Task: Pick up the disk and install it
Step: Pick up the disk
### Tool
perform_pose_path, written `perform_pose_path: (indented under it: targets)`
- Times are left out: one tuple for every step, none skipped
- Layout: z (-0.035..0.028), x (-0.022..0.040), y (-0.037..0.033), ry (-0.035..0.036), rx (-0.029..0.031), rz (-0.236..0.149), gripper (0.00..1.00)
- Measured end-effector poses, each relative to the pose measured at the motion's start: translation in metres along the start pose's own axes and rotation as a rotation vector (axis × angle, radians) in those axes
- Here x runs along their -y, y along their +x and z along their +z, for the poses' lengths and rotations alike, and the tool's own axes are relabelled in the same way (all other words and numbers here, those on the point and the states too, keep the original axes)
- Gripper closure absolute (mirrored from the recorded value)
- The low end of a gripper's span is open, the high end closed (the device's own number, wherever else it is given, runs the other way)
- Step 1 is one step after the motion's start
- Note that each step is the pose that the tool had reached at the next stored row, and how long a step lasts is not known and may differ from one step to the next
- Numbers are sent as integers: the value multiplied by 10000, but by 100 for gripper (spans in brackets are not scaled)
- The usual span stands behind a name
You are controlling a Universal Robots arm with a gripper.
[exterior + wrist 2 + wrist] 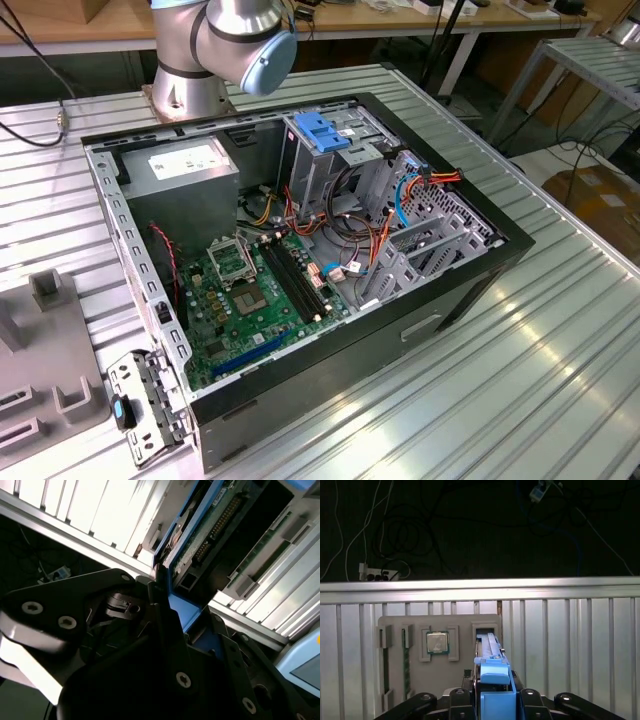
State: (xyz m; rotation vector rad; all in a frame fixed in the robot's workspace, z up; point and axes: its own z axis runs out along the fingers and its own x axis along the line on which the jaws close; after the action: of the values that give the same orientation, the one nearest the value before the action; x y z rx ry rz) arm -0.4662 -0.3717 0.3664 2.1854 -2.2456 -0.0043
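The disk [494, 672] stands on edge between the fingers of my gripper [495, 696], its bright blue tab nearest the camera. Its far end reaches into a slot of the grey holder plate [420, 625] on the ribbed metal table. In the second wrist view the disk [210, 535] shows its green circuit side and a blue rail, with the gripper [172, 611] closed on both flanks. I cannot tell whether the disk is lifted clear of its slot. In the exterior view the open computer case [480, 290] lies on the table with its tall grey drive cage and blue latch [322, 130].
The holder plate also carries a processor chip [438, 642] and a memory stick [406, 660]. Beyond the table edge [480, 584] hang cables over a dark floor. The arm's base [190, 85] stands behind the case. The grey holder [45, 370] sits at the exterior view's left.
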Motion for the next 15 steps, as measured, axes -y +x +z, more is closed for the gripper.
perform_pose_path:
  targets:
    - [-23, 0, 0, 0, 0, 0, 63]
    - [-41, 0, 0, -1, 0, 0, 63]
    - [-56, 0, 0, 0, 0, 0, 63]
    - [-74, -1, 0, 0, 0, 0, 63]
    - [-89, -1, 0, 0, 1, 0, 63]
    - [-108, -1, 0, -1, 0, 0, 63]
    - [-121, -1, 1, 0, 0, 0, 63]
    - [-142, -1, 1, 0, 0, 0, 63]
    - [-158, -1, 1, 0, 0, 0, 63]
    - [-175, -1, 1, -1, 0, -1, 63]
    - [-188, -2, 1, 0, 0, 0, 63]
    - [-203, -1, 1, 0, 0, 0, 63]
    - [-216, -2, 1, 0, 0, 0, 63]
    - [-230, -2, 1, 0, 0, 0, 63]
    - [-243, -2, 1, 0, 0, 0, 63]
